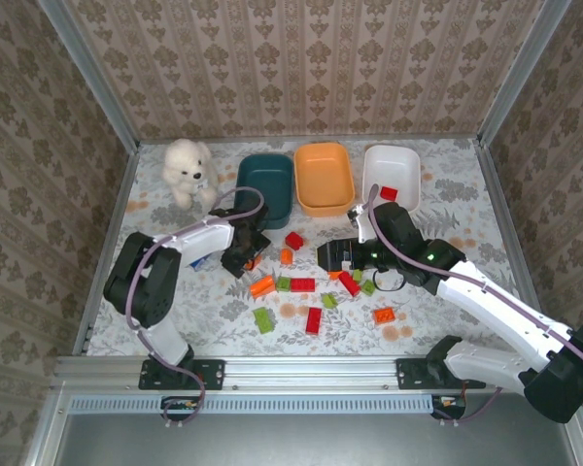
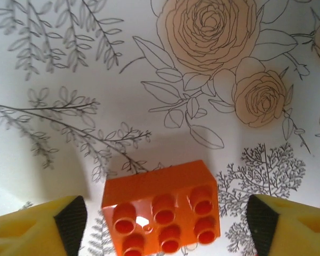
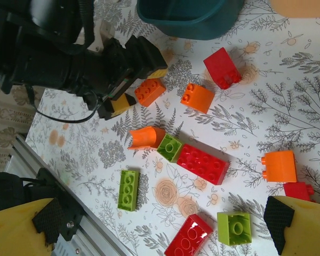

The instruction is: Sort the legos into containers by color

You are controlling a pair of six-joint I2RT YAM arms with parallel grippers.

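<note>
Glossy studded legos [image 1: 302,284] in red, orange and green lie scattered on the floral-printed table [image 1: 204,311]. The left gripper [image 2: 165,224] is spread, its fingers flanking a six-stud orange brick [image 2: 160,205] without contact; the right gripper [image 1: 328,255] is spread, holding nothing. Beyond stand three smooth rounded-rectangular containers [image 1: 324,177], with one red brick [image 1: 389,193] in the white.

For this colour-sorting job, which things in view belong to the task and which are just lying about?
Job: legos; dark teal tub; orange tub; white tub, one red brick inside.
Lying about: white plush bear.
</note>
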